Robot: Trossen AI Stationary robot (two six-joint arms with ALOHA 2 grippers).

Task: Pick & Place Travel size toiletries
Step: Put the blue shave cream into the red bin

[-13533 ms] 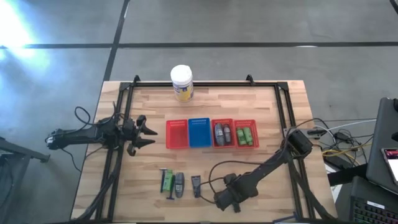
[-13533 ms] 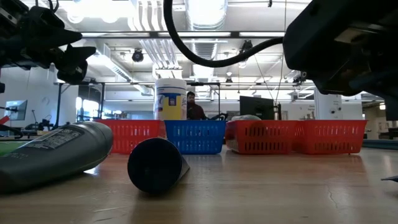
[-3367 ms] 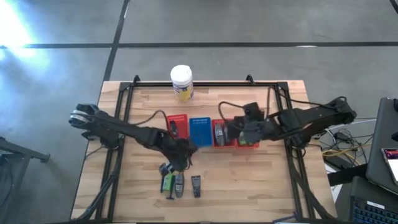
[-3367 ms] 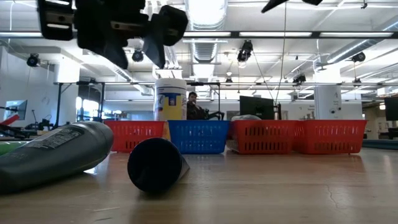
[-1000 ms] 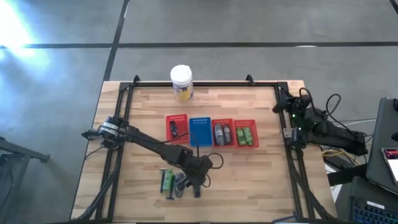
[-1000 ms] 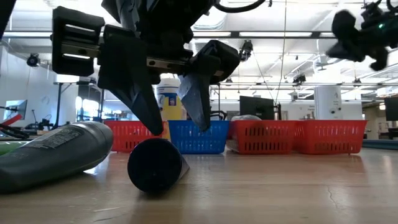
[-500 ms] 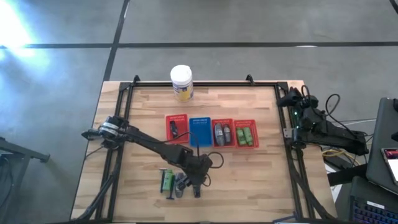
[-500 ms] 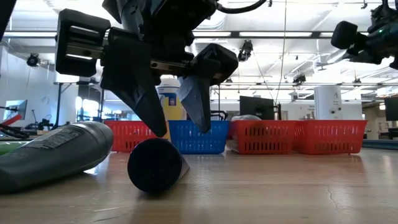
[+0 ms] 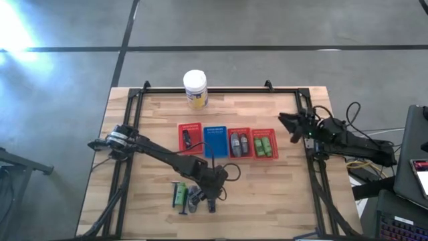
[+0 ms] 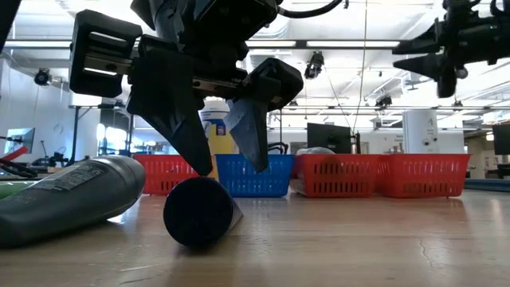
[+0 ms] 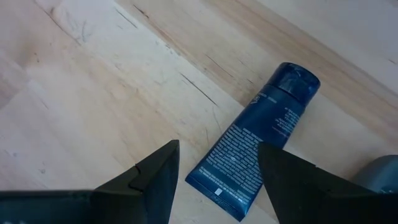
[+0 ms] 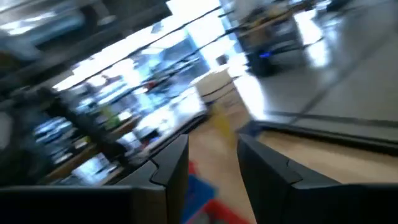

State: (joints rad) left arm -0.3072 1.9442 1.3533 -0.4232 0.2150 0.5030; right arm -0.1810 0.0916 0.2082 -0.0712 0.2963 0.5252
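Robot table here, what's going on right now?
The left hand is open, poised just above a dark tube lying on the table's near side, not gripping it. The right hand hangs by the right edge, empty. Some toiletries already lie in the red baskets; a few wait beside the tube.

This is a big open robotics lab or workshop. Exposed ducts (image 10: 263, 68) and pipes run under a high ceiling with strip lights (image 10: 374, 44) in the upper frame. Behind the wooden tabletop (image 9: 281, 194) stand monitors (image 10: 328, 137) and workbenches, the floor (image 9: 267, 23) is bare grey concrete, and cables (image 9: 361, 157) trail at right.
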